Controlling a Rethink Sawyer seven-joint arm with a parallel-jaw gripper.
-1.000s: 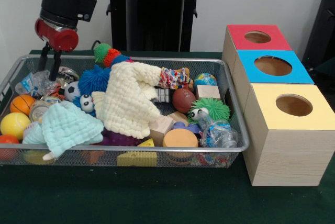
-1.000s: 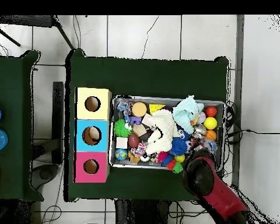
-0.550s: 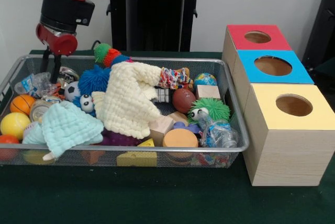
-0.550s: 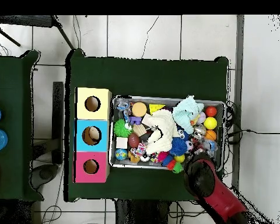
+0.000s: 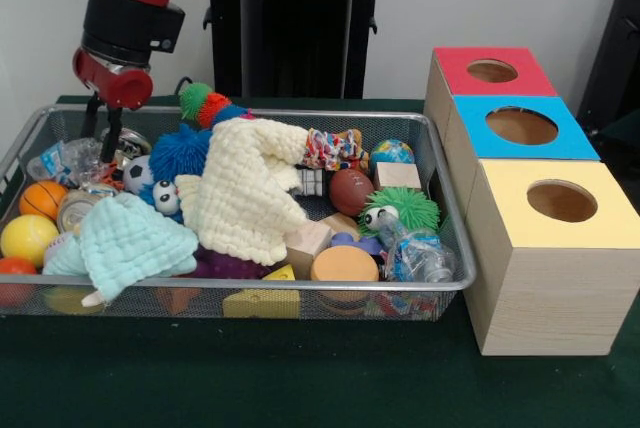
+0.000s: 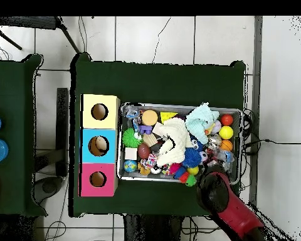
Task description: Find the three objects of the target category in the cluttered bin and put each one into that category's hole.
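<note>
Hanging over the far left corner of the wire bin (image 5: 440, 163), the pincer (image 5: 100, 124) shows two dark fingers (image 5: 89, 115) standing slightly apart, with nothing between them, just above a crumpled plastic bottle (image 5: 62, 160) and a tin can (image 5: 76, 210). The bin sits on the green surface (image 5: 300, 368), heaped with toys: a cream knitted cloth (image 5: 245, 188) in the middle, a mint cloth (image 5: 125, 240) near left, a brown football (image 5: 350, 191). Right of it stand the red box (image 5: 490, 71), blue box (image 5: 520, 126) and yellow box (image 5: 560, 203), each with a round hole on top.
</note>
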